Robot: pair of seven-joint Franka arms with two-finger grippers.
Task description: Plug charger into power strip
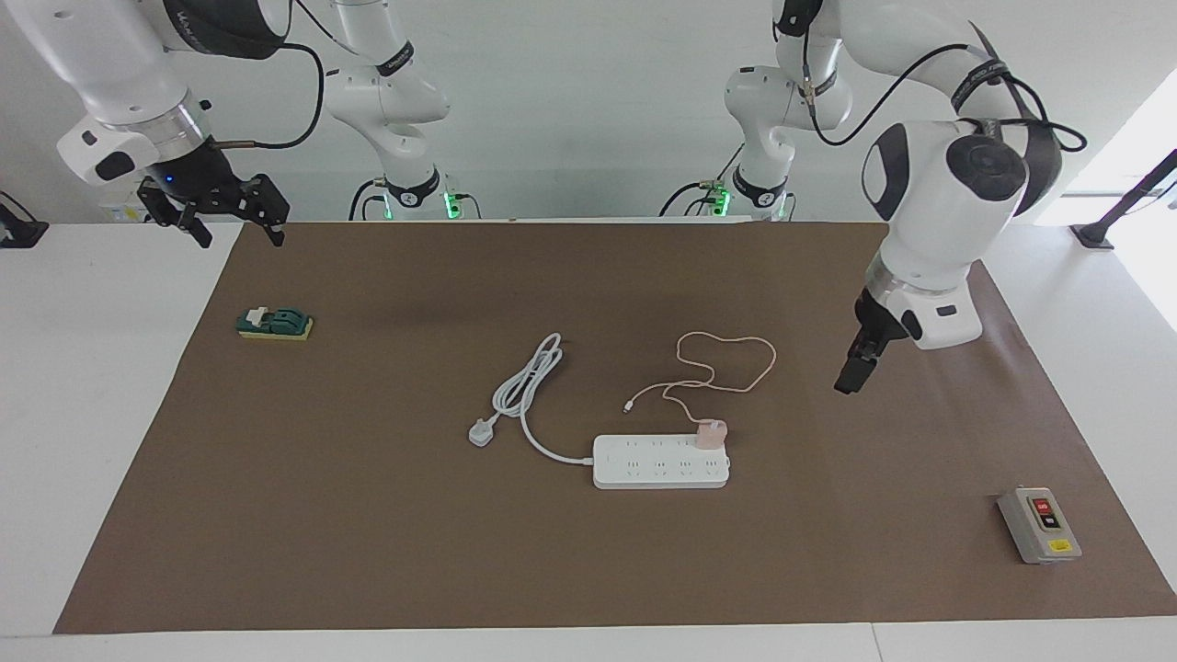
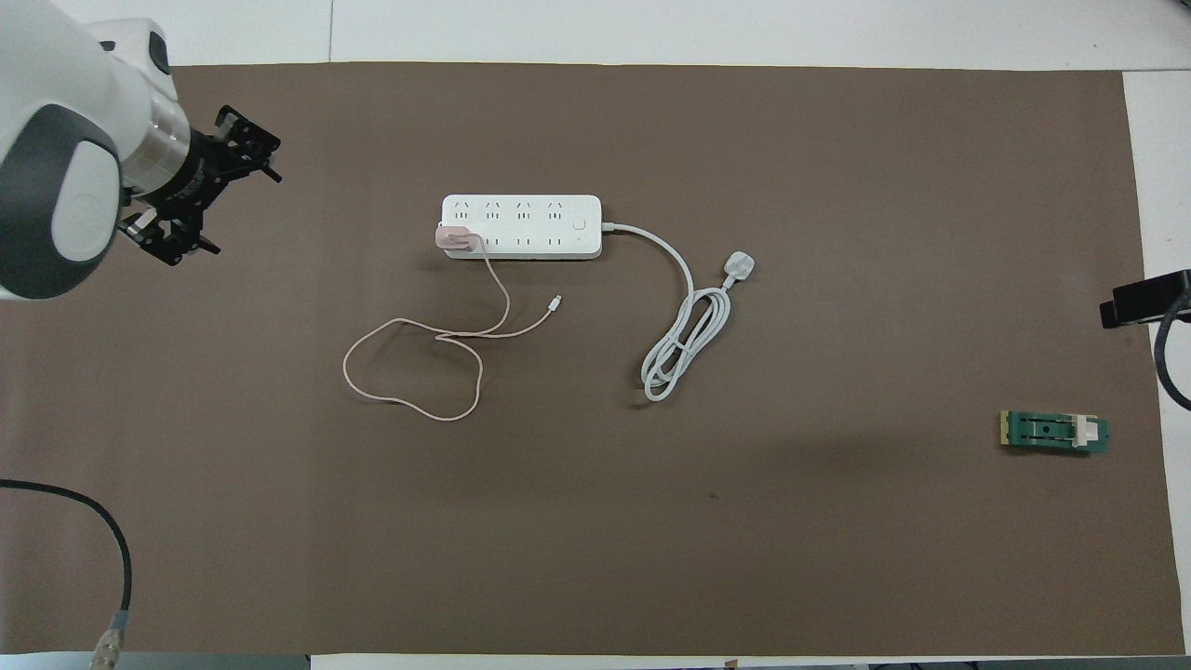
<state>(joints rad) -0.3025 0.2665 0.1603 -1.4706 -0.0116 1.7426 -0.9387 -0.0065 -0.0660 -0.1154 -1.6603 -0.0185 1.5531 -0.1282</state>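
Observation:
The pale-pink charger (image 1: 710, 434) (image 2: 454, 237) stands plugged into an end socket of the white power strip (image 1: 653, 464) (image 2: 530, 225), at the end toward the left arm, in the row nearer the robots. Its thin pink cable (image 1: 736, 363) (image 2: 414, 372) loops over the mat nearer the robots. My left gripper (image 1: 851, 372) (image 2: 233, 200) hangs open and empty in the air over bare mat, well off the strip toward the left arm's end. My right gripper (image 1: 237, 234) waits open and raised over the mat's edge at the right arm's end.
The strip's thick white cord and three-pin plug (image 1: 481, 430) (image 2: 740, 268) lie coiled beside it. A grey button box (image 1: 1039, 524) sits at the left arm's end, a green-and-yellow block (image 1: 274, 324) (image 2: 1054, 432) at the right arm's end. The brown mat (image 1: 368, 552) covers the table.

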